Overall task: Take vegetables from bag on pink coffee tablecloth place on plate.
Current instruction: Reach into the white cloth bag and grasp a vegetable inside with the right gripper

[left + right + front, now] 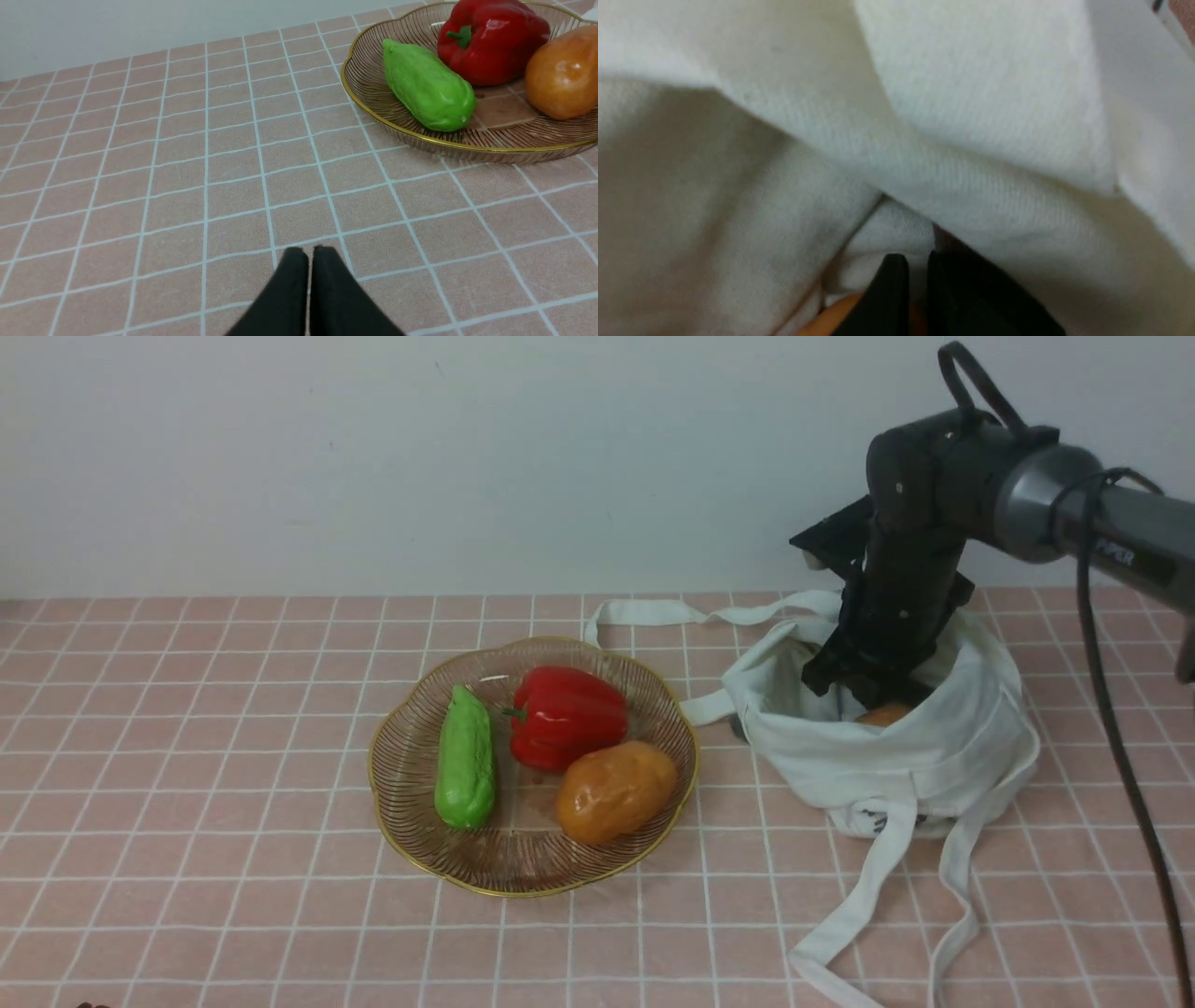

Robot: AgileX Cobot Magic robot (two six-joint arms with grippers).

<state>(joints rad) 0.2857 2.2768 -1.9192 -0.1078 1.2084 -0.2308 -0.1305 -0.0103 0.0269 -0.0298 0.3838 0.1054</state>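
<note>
The off-white bag (pixel 934 756) slumps on the pink coffee tablecloth (pixel 233 756) at the right, mouth open upward. My right arm (pixel 901 588) reaches down into it. In the right wrist view my right gripper (pixel 917 259) is deep among the cloth folds, fingers a narrow gap apart, nothing held. An orange vegetable (pixel 884 714) peeks out beside it, and shows as an orange vegetable (pixel 826 319) under one finger. The plate (pixel 527 892) holds a green vegetable (pixel 464 758), a red pepper (pixel 569 714) and a brown-orange one (pixel 616 791). My left gripper (pixel 309 252) hovers shut over bare cloth.
The bag's long straps (pixel 868 896) trail toward the front edge, and another strap (pixel 672 611) runs behind the plate. A pale wall (pixel 467 457) closes the back. The plate's rim (pixel 467 145) lies ahead and to one side of my left gripper.
</note>
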